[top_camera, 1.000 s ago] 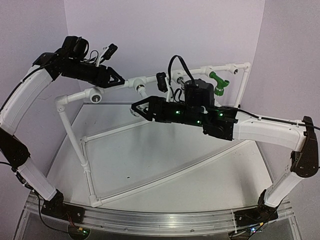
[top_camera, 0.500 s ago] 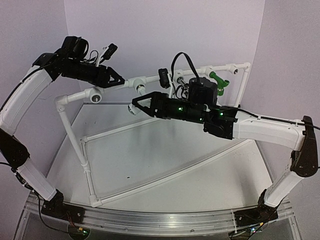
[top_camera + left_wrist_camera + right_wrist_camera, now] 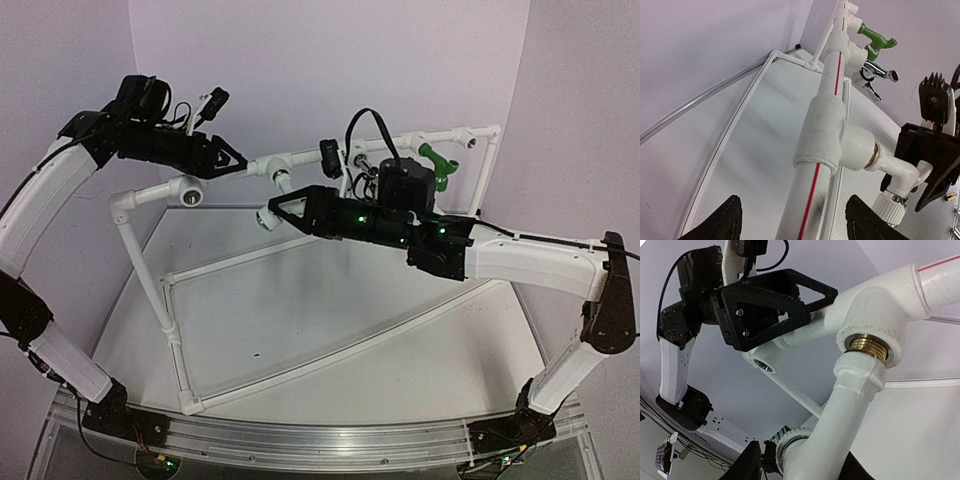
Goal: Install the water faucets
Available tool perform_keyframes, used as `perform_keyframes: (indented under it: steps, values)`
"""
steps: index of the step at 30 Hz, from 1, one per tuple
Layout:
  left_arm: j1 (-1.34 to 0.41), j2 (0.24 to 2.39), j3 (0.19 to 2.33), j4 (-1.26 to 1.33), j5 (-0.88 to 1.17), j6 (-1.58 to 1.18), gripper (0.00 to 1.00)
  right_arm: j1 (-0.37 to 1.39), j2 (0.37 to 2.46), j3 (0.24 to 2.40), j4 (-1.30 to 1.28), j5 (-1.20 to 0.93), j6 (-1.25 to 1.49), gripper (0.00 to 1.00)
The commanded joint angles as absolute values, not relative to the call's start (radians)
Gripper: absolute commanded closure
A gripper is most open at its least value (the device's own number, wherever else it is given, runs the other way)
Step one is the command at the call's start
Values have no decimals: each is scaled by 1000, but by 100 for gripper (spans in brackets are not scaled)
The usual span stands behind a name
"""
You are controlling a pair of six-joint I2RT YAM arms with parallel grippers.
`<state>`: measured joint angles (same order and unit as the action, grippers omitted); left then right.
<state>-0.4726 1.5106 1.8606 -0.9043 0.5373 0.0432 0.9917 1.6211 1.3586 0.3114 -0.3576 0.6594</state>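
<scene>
The left gripper stands open, its fingers either side of the frame's top pipe. The right gripper straddles the white tap, which is screwed into the pipe's tee; whether it clamps, I cannot tell. A green tap and a chrome tap sit further along. The pipe stands well above the white table, with lilac walls behind.

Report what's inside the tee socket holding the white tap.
A brass ring shows at the socket mouth, with the white tap butted against it. The socket wall hides how deep the thread goes.
</scene>
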Motion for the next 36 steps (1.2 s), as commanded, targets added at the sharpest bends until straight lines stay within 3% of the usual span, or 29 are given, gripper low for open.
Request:
perform_keyframes:
  steps: [1, 18, 20, 25, 27, 31, 36]
  values:
    - [-488, 1441, 1806, -1020, 456, 26, 27, 980, 1632, 1367, 371, -373, 680, 56]
    - [-543, 1271, 1786, -987, 426, 100, 24, 963, 1649, 1382, 377, -398, 688, 56]
    - [-559, 1262, 1784, -1004, 408, 106, 24, 959, 1646, 1382, 377, -399, 687, 50]
    - [-560, 1261, 1769, -1011, 381, 106, 24, 958, 1606, 1363, 372, -388, 615, 18]
    - [-561, 1271, 1766, -1010, 384, 104, 24, 958, 1586, 1345, 360, -375, 589, 12]
    - [-561, 1287, 1759, -994, 375, 100, 24, 959, 1555, 1317, 338, -361, 543, 3]
    - [-560, 1300, 1767, -982, 354, 95, 23, 959, 1490, 1269, 312, -310, 424, 2]
